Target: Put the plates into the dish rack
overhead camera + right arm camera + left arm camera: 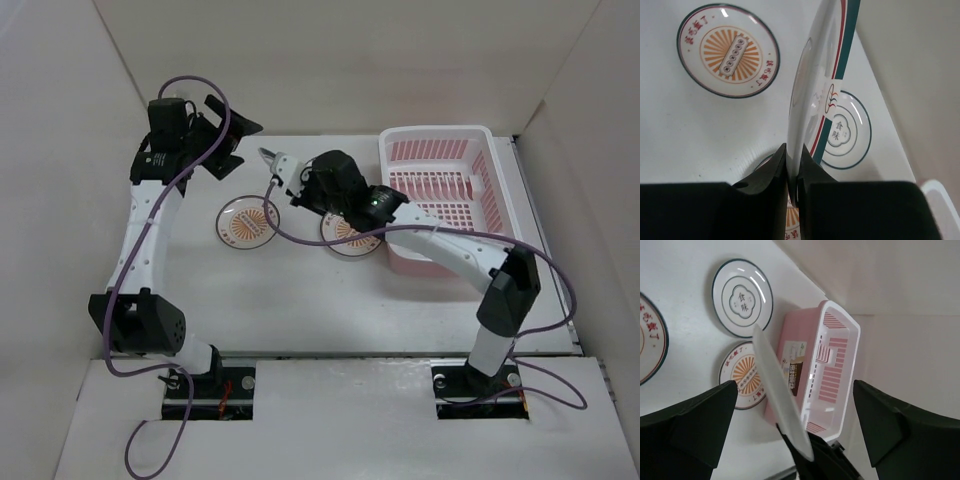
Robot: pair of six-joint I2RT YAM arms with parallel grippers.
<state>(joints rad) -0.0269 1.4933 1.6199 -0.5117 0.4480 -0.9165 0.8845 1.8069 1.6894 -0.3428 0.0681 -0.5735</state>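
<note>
My right gripper (pixel 795 167) is shut on the lower edge of a teal-rimmed plate (pixel 821 75), which stands upright on its edge above the table. In the top view that gripper (pixel 283 170) is left of the pink dish rack (pixel 436 132). My left gripper (pixel 235 143) hangs open just left of the held plate (pixel 776 385), holding nothing. An orange sunburst plate (pixel 247 220) lies flat on the table. A second sunburst plate (pixel 352 237) is partly under the right arm. A white plate with thin rings (pixel 742 297) lies flat beside the rack (pixel 832 355).
The rack sits at the back right of the table, its long side toward the plates. White walls close in the table at the back and on both sides. Purple cables loop off both arms.
</note>
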